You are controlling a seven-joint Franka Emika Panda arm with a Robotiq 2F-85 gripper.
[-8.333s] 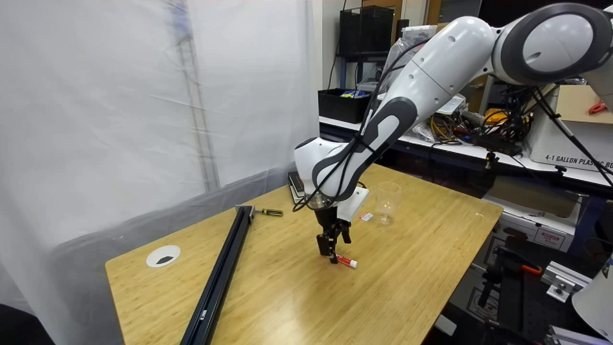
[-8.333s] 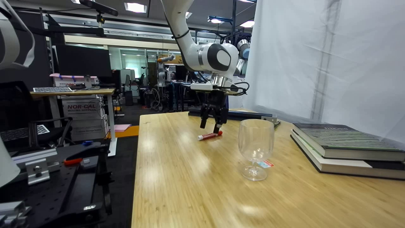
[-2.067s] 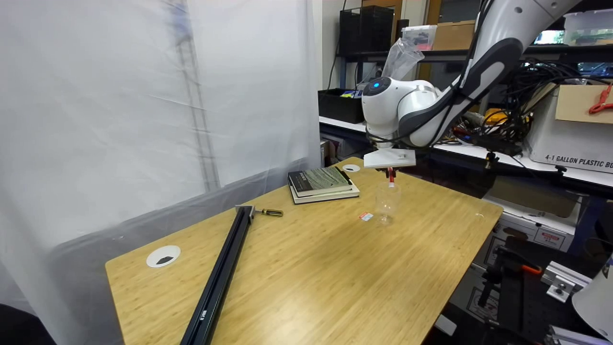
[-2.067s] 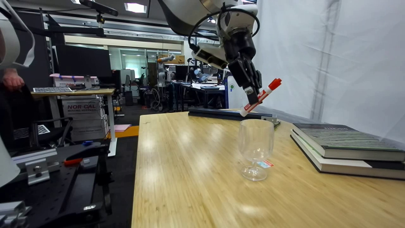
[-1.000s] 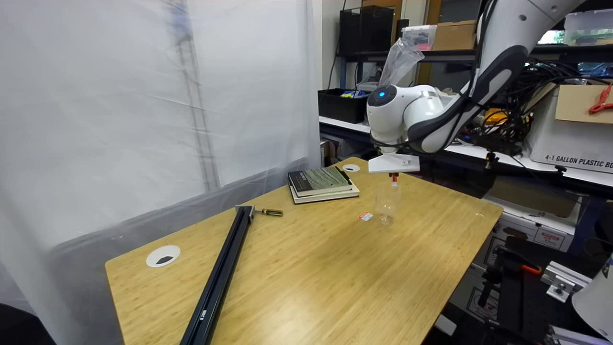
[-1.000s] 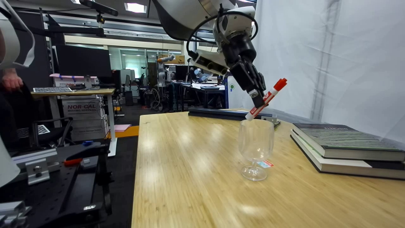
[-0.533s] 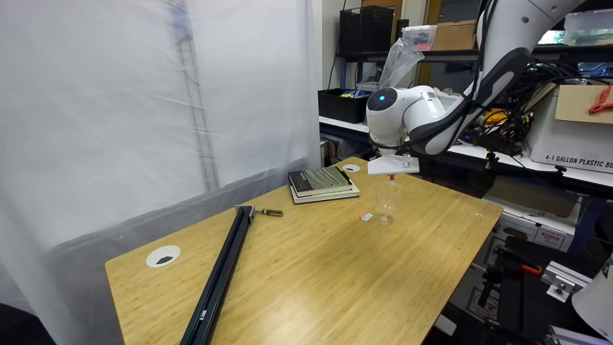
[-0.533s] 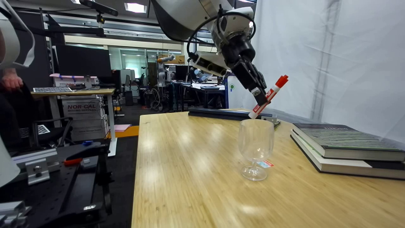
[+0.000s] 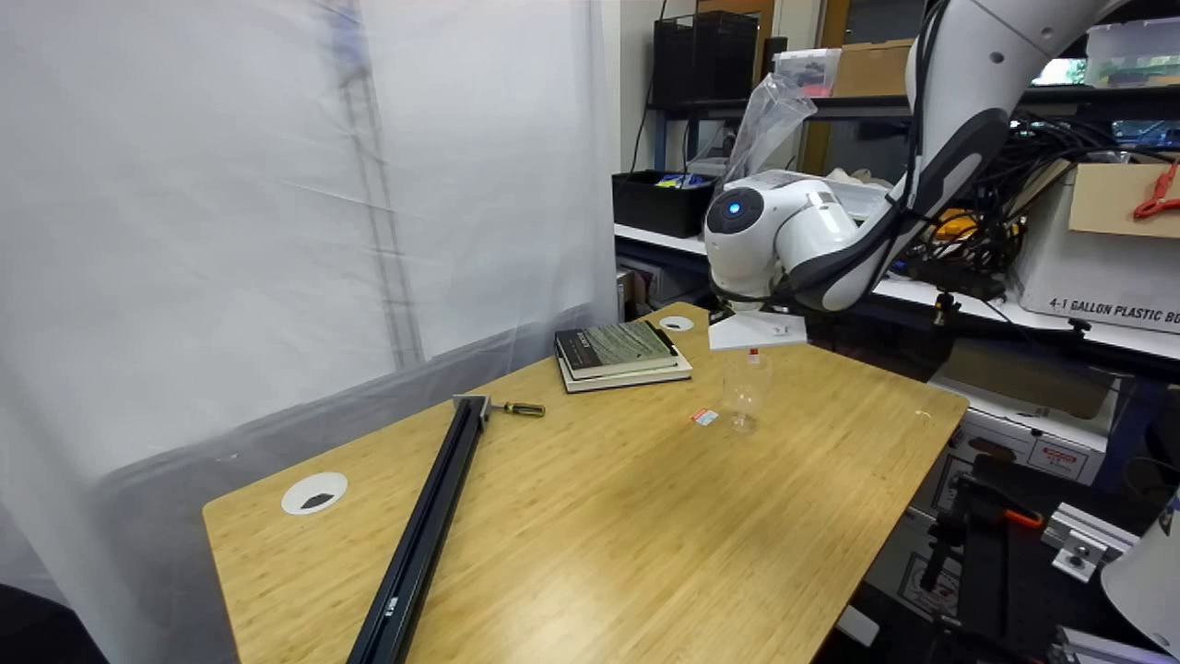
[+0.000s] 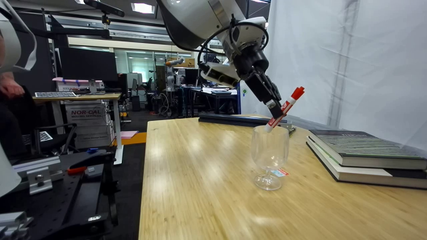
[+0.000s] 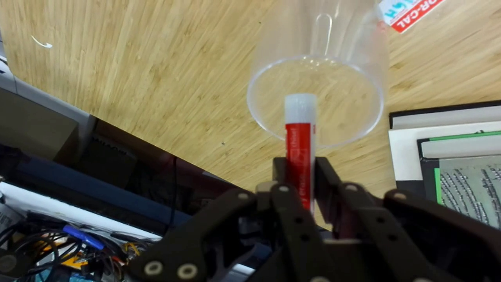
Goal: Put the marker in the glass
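Claw [image 11: 300,168] pinching marker [image 10: 287,106], sinking lower; in exterior view, marker leaning toward one o'clock, white end [image 10: 268,127] overlapping glass [image 10: 269,150] mouth; insertion likely starting.

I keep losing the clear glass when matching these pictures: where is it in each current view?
In an exterior view: the faint glass stands right of and slightly below centre.
In an exterior view: the glass stands below and right of centre, left of the books.
In the wrist view: the glass is at upper middle, the marker overlapping its rim.
Shared landmark: the small red-and-white label, near the glass in all three.
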